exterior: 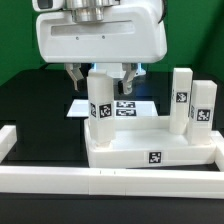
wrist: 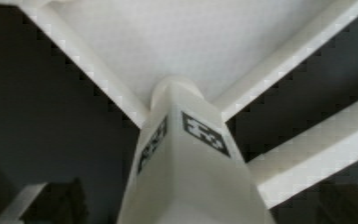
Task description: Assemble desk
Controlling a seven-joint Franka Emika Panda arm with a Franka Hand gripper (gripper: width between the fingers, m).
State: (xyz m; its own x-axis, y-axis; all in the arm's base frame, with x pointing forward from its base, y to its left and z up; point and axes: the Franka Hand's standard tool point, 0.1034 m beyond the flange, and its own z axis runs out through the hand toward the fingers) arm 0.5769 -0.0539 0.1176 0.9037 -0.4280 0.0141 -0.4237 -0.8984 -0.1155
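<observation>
The white desk tabletop (exterior: pixel 125 150) lies upside down near the front rail. Three white legs with black-and-white markers stand on it: one at the exterior view's left (exterior: pixel 100 108) and two at its right (exterior: pixel 181 95) (exterior: pixel 204 112). My gripper (exterior: pixel 100 78) straddles the top of the left leg, with a finger on each side and a gap between each finger and the leg, so it is open. In the wrist view this leg (wrist: pixel 190 150) runs down to a tabletop corner (wrist: pixel 176 50). Two dark fingers show apart from it.
The marker board (exterior: pixel 125 108) lies flat on the black table behind the tabletop. Long white border rails run along the front (exterior: pixel 110 182) and the exterior view's left (exterior: pixel 8 140). A green backdrop stands behind.
</observation>
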